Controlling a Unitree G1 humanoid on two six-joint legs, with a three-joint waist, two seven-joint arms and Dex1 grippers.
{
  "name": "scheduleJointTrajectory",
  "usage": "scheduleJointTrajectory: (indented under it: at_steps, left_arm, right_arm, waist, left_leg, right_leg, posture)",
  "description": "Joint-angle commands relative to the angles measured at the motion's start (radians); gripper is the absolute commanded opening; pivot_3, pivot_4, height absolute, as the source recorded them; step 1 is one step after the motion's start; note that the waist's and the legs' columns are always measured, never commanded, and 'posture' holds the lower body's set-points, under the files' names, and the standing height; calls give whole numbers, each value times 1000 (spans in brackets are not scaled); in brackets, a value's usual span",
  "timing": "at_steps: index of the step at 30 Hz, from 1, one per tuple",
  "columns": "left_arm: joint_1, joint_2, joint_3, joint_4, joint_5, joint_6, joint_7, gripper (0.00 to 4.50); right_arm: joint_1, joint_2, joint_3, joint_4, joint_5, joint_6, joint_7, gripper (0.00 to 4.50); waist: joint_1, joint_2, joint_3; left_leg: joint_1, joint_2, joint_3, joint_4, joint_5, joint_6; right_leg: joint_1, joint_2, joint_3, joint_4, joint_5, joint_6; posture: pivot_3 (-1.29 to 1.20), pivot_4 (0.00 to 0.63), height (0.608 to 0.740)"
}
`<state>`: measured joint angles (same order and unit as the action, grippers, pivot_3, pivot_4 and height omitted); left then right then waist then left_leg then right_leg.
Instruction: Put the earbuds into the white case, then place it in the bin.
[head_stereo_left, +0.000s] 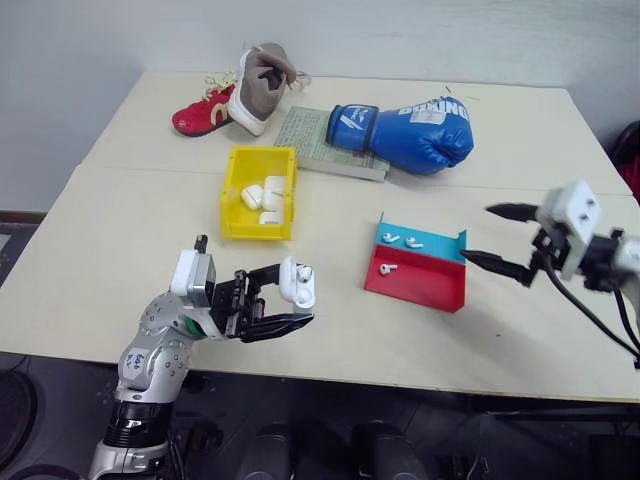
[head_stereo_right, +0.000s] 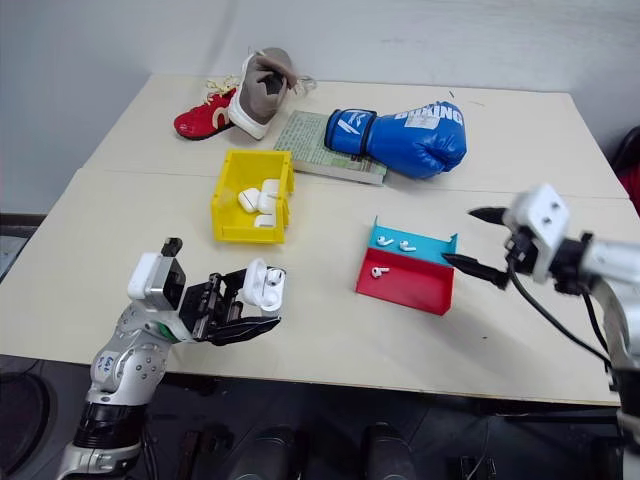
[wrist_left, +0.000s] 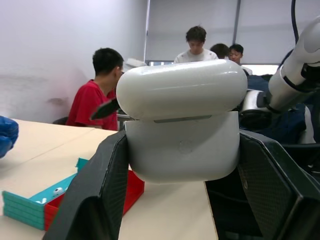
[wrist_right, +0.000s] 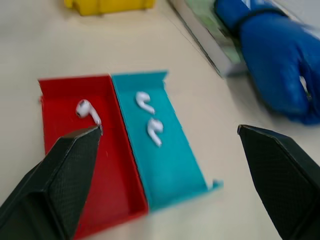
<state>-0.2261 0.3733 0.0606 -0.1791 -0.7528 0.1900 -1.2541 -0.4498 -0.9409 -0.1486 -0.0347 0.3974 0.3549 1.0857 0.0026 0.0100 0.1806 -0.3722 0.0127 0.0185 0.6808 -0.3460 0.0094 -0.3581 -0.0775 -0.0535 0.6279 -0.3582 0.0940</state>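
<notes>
The white case, lid ajar, is clamped in the left gripper above the desk's near edge. The right gripper, fingers wide apart, is held beside the tray, where three earbuds lie. An earbud should probably be pinched next.

The two eye views look forward and down from the head over the surface, sharing nearly the whole scene. The left wrist view looks level across the surface, very close behind the case, with the tray and people behind. The right wrist view looks steeply down, close over the tray, which all four views share.
</notes>
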Motion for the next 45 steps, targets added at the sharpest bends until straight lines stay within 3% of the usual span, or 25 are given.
scheduleJointTrajectory:
  at_steps: [1,6,14,22,30,39,45]
  left_arm:
    - [7,-3,6,-24,3,-24,7,2794]
    - [12,-3,4,-18,14,-46,0,2794]
    - [16,-4,4,-24,14,-61,3,2794]
    - [45,-3,7,-50,12,-69,21,2794]
    - [58,-7,-5,-69,18,-76,43,2794]
    - [68,-5,-12,-80,22,-79,53,2794]
    - [68,-2,-8,-78,18,-76,54,2794]
  right_arm:
    - [-155,-3,125,52,-19,73,97,4484]
    - [-442,41,384,336,-262,38,174,4484]
    - [-703,183,530,795,-501,-235,173,4484]
    - [-791,258,557,1020,-608,-407,205,4484]
    - [-796,305,571,1093,-678,-488,205,4484]
    - [-807,343,568,1144,-729,-530,181,1447]
    - [-816,368,569,1166,-747,-541,169,1447]
  waist:
    - [-2,0,0]
    - [-6,0,0]
    - [-8,0,0]
    - [-13,0,1]
    - [-32,0,1]
    - [-34,1,1]
    - [-34,1,1]
  left_leg:
    - [0,0,0,0,0,0]
    - [-2,-1,0,2,-1,1]
    - [-3,-1,1,1,0,1]
    - [-3,-1,0,1,0,1]
    - [-3,-1,0,1,0,1]
    - [-2,-1,0,2,0,0]
    - [-2,-1,0,2,0,0]
  right_leg:
    - [0,0,0,0,0,0]
    - [-1,-1,-1,0,0,0]
    - [-3,-1,-1,2,0,0]
    - [-3,-1,-3,6,0,0]
    - [-4,-1,-3,8,0,0]
    - [-4,-1,-2,9,0,0]
    - [-4,-1,-2,10,0,0]
  posture:
    - [0,150,740]
    - [0,150,740]
    - [0,150,740]
    - [0,150,740]
    - [0,150,740]
    - [0,150,740]
    - [0,150,740]
